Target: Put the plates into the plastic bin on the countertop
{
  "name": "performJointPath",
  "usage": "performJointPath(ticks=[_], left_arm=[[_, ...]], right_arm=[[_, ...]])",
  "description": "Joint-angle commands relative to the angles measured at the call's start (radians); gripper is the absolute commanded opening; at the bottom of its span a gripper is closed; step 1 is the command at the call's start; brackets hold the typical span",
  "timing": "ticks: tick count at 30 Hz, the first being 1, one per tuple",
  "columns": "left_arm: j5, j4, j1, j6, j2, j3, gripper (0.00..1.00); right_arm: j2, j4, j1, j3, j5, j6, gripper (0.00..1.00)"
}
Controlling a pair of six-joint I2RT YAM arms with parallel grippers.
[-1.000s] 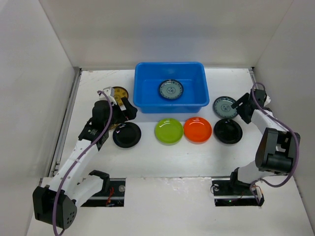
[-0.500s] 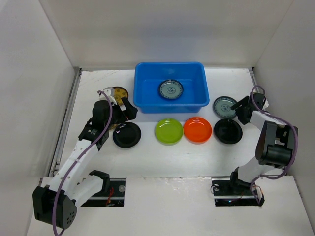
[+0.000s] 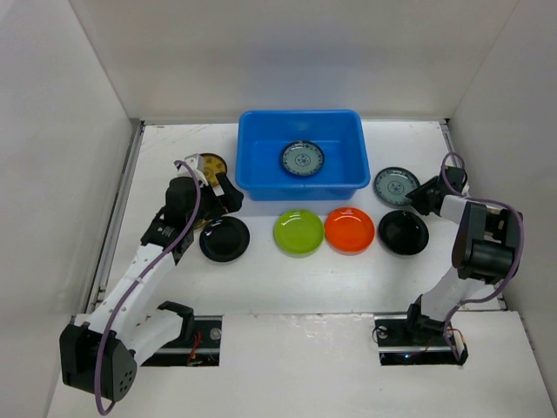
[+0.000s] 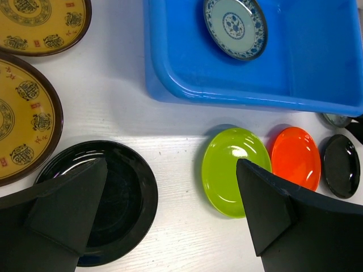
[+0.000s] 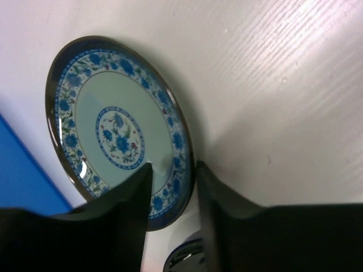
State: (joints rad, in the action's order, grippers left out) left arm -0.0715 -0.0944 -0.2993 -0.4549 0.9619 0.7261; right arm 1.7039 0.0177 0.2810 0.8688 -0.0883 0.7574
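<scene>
Porcelain or some glazed ware, by its shine: the blue-patterned plate is likely stiff, slick and breakable, yet light enough for a rim pinch, the only hold so shallow a dish offers. On that rim the right hand has its fingers drawn nearly together, one inside the lip and one outside, at the plate's 4 o'clock seen from above. It lies face up on the table, at 3 o'clock of the bin. Being round, it has no long axis. Whether its edge is raised cannot be told. Over a black plate the left hand gapes wide and holds nothing.
</scene>
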Motion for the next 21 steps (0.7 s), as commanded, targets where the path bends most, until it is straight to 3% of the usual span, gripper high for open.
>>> performJointPath(ticks=[1, 8, 14, 21], left_arm=[[-0.01, 0.024, 0.006, -0.008, 0.004, 0.041, 1.0], [-0.01, 0.012, 0.013, -0.002, 0.009, 0.052, 1.0], [-0.01, -0.004, 0.029, -0.001, 0.0, 0.05, 1.0], [-0.01, -0.005, 0.044, -0.001, 0.0, 0.055, 1.0]], right_arm=[[0.039, 0.065, 0.007, 0.019, -0.033, 0.017, 0.37], [0.095, 0.119, 0.005, 0.042, -0.056, 0.063, 0.02], [0.077, 0.14, 0.007, 0.081, -0.07, 0.094, 0.0], [-0.085, 0.119, 0.001, 0.199, -0.008, 0.105, 0.0]])
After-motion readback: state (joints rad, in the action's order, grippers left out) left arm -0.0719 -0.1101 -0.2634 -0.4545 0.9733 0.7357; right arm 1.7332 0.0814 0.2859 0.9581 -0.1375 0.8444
